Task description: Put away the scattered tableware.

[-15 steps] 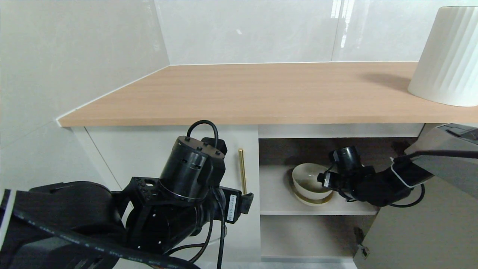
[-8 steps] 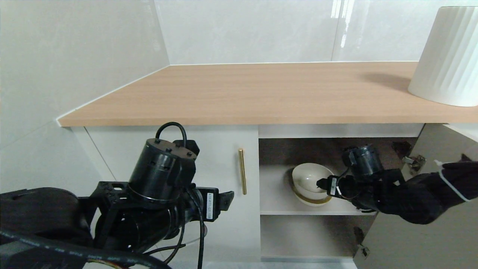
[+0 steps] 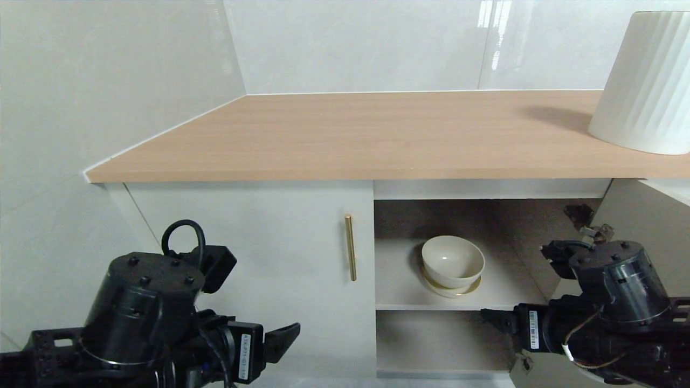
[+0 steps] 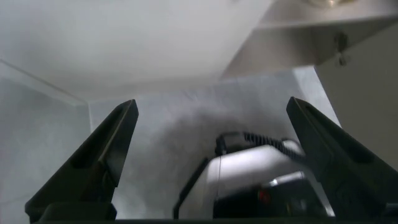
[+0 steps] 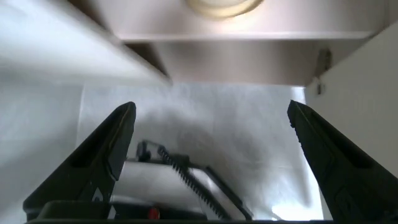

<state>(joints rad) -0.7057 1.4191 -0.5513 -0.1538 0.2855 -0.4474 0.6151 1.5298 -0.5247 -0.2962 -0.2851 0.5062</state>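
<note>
A cream bowl (image 3: 453,261) sits on a gold-rimmed plate (image 3: 452,290) on the middle shelf (image 3: 396,285) of the open cabinet. The plate's edge (image 5: 222,6) also peeks in at the rim of the right wrist view. My right gripper (image 3: 493,319) hangs low in front of the cabinet, below and to the right of the bowl. It is open (image 5: 211,162) with nothing between its fingers. My left gripper (image 3: 283,337) is low at the left, before the closed door, also open (image 4: 211,162) and empty.
The left cabinet door carries a gold handle (image 3: 350,247). The right door (image 3: 641,215) stands swung open beside my right arm. A wooden countertop (image 3: 377,134) runs above, with a white ribbed shade (image 3: 644,81) at its right end. A lower shelf (image 3: 442,339) lies beneath.
My right gripper has pulled back out of the cabinet, away from the bowl, and risen. The left arm has sunk down and to the left. The bowl stays on the plate.
</note>
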